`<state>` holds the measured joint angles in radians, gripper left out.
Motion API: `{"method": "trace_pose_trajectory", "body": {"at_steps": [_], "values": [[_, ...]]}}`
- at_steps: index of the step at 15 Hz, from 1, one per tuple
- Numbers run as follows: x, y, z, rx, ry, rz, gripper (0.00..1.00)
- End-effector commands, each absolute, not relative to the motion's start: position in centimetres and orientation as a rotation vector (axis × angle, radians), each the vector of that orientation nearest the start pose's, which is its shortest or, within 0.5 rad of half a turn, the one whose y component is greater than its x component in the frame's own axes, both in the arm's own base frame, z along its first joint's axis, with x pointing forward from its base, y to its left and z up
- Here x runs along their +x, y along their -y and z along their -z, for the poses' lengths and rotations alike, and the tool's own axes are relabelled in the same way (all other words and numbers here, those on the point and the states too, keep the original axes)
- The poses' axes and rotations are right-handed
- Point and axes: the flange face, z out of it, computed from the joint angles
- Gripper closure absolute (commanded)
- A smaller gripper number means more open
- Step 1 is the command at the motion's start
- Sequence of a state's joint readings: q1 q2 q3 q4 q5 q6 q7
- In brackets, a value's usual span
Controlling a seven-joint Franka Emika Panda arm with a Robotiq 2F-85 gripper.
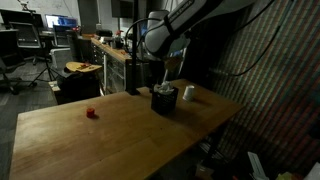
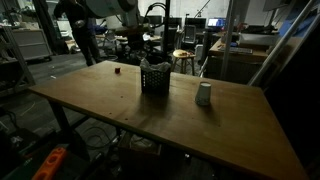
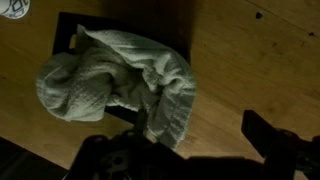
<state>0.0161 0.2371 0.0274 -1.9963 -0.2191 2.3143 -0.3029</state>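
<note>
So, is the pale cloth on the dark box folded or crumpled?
Crumpled. In the wrist view the pale textured cloth lies bunched in loose lumps over the dark square box.

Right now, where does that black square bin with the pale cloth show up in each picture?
In an exterior view: black square bin, right of centre on the wooden table.
In an exterior view: mid-picture.
Wrist view: upper left, under the crumpled pale cloth.
Shared landmark: small white cup beside it.
</note>
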Motion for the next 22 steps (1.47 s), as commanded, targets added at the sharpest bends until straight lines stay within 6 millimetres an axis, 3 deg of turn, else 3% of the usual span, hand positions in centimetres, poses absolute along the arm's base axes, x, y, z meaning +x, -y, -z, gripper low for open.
{"method": "trace_pose_trajectory", "body": {"at_steps": [1,9,13,17,22], "values": [[61.2,-2.0,-35.0,-3.206,0.863,0.151,0.28],[61.6,-2.1,-34.9,-3.196,0.891,0.167,0.91],[61.7,-1.9,-35.0,-3.196,0.891,0.171,0.98],[62.0,-1.5,-35.7,-3.197,0.875,0.187,0.92],[62.9,0.1,-37.5,-3.214,0.817,0.227,0.94]]}}
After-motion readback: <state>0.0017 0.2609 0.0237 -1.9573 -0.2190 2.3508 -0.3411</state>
